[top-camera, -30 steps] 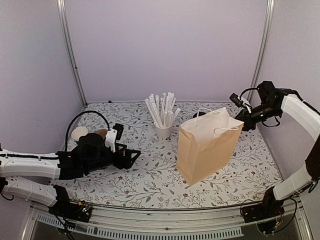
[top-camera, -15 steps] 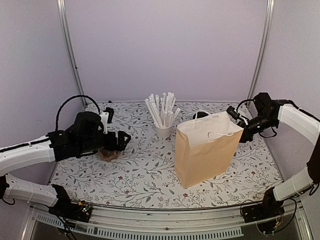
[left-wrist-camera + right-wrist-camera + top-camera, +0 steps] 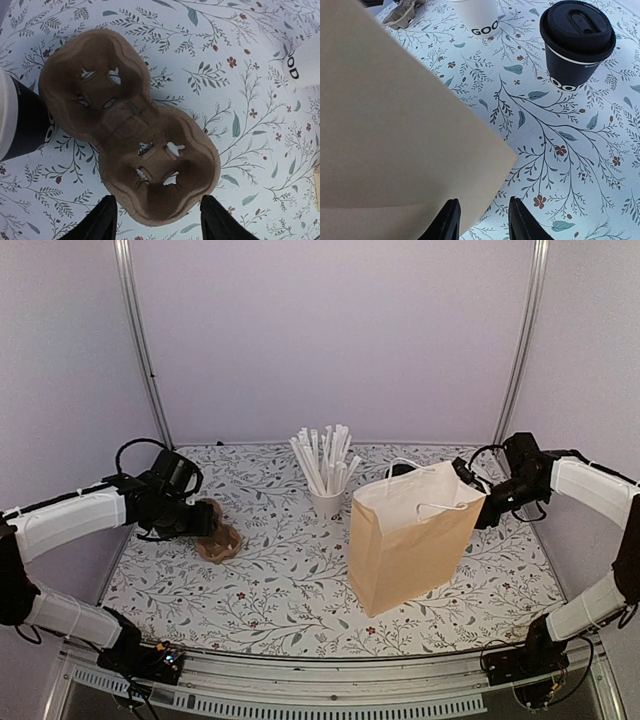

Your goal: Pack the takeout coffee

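Note:
A black paper cup with a black lid [image 3: 577, 42] stands on the table behind the bag in the right wrist view. A second black cup with a white rim [image 3: 17, 125] shows at the left edge of the left wrist view, beside the carrier; my left arm hides it in the top view. My left gripper [image 3: 159, 222] [image 3: 197, 521] is open and empty, its fingers either side of the near end of the brown pulp carrier [image 3: 130, 130] [image 3: 218, 541]. My right gripper [image 3: 481, 220] [image 3: 482, 502] is open at the paper bag's upper right edge [image 3: 395, 125].
The tan paper bag [image 3: 410, 540] stands open at centre right. A white cup of wrapped straws [image 3: 327, 502] stands behind it at the centre, also in the right wrist view [image 3: 477, 20]. Purple walls close the back and sides.
My left arm has moved left and now hangs over the carrier. My right gripper moved down to the bag, which shifted slightly left.

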Controlling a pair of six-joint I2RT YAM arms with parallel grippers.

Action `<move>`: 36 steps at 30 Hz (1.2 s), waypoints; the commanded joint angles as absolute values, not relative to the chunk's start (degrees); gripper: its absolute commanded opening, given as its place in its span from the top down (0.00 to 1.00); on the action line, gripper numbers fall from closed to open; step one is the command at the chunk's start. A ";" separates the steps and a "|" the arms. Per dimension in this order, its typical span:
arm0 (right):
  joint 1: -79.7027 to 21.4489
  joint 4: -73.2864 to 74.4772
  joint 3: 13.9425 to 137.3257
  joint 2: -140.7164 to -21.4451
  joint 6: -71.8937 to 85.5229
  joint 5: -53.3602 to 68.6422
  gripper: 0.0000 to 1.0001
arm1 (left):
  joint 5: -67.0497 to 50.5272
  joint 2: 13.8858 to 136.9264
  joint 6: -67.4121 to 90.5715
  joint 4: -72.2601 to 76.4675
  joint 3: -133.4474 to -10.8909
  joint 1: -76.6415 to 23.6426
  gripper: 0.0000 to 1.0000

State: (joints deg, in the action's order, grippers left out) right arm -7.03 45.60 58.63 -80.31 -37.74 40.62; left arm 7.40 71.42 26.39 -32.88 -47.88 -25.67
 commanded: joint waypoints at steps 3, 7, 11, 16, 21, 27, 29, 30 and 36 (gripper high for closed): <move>-6.78 34.78 55.94 -77.58 -31.55 37.79 0.63 | 1.90 79.37 23.57 -31.64 -49.14 -24.88 0.57; -6.30 31.25 54.84 -77.37 -30.58 32.56 0.62 | 1.92 85.19 22.48 -29.68 -50.39 -24.90 0.85; -5.93 28.23 52.40 -75.85 -29.39 28.88 0.60 | 2.58 90.14 22.41 -28.36 -52.22 -24.92 0.93; -5.62 27.06 51.42 -75.83 -28.92 26.01 0.60 | -2.69 95.04 21.77 -25.76 -54.92 -26.05 0.97; -5.58 26.56 51.16 -75.97 -28.83 25.19 0.59 | -4.25 99.41 19.37 -25.74 -58.61 -32.31 1.00; -5.62 26.50 50.98 -76.84 -28.81 25.21 0.59 | -6.50 99.99 20.08 -26.84 -60.27 -42.43 1.00; -5.59 26.61 50.85 -76.97 -28.67 25.39 0.58 | -6.49 98.39 21.41 -27.98 -59.58 -46.92 1.00; -5.62 26.56 50.81 -77.05 -28.72 25.42 0.58 | -6.34 97.60 22.22 -29.06 -58.97 -49.32 1.00; -5.61 26.82 51.23 -78.41 -28.79 25.81 0.58 | -2.68 89.98 28.03 -36.70 -51.75 -53.23 1.00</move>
